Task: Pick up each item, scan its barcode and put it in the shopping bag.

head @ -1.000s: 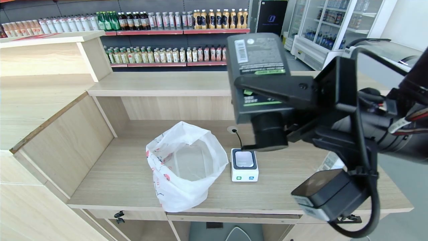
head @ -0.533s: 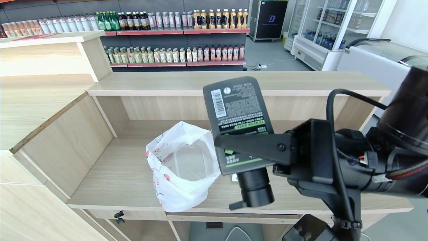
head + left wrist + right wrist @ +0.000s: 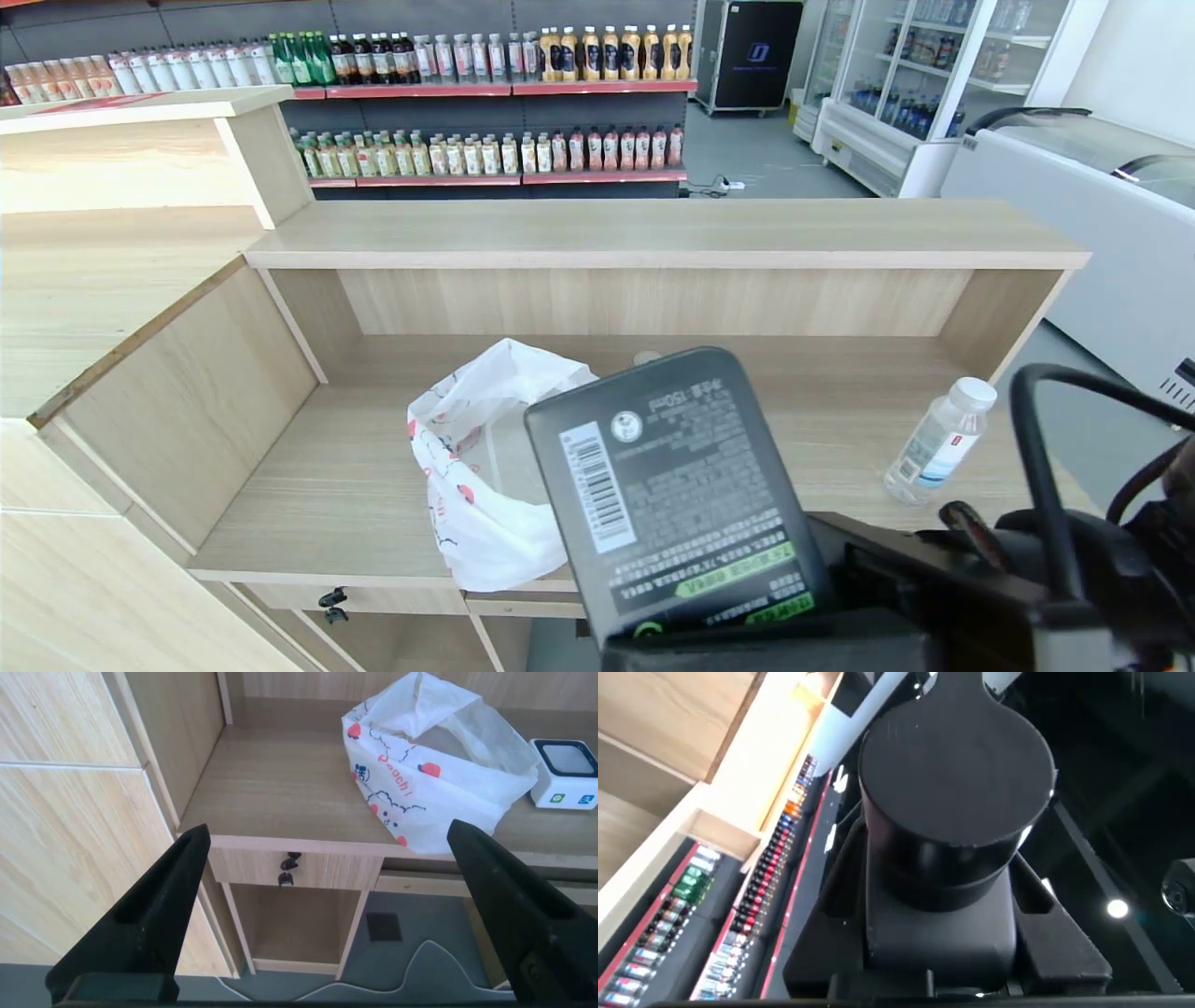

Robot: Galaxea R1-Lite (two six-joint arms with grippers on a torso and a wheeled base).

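Black bottle (image 3: 672, 485), its barcode label (image 3: 596, 485) facing up, is held over the front of the counter (image 3: 308, 495), just beside the shopping bag (image 3: 476, 504), clamped in the right gripper (image 3: 938, 919). The left gripper (image 3: 327, 831) is spread wide and empty. To scan well, I judge the bottle should be rolled so the barcode faces the scanner (image 3: 565, 765) window and held steady there.

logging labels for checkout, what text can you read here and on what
black bottle: barcode and fine print, too blurred to read
water bottle: label too small to read
shopping bag: printed pattern, no legible words
scanner: two small icons, unreadable
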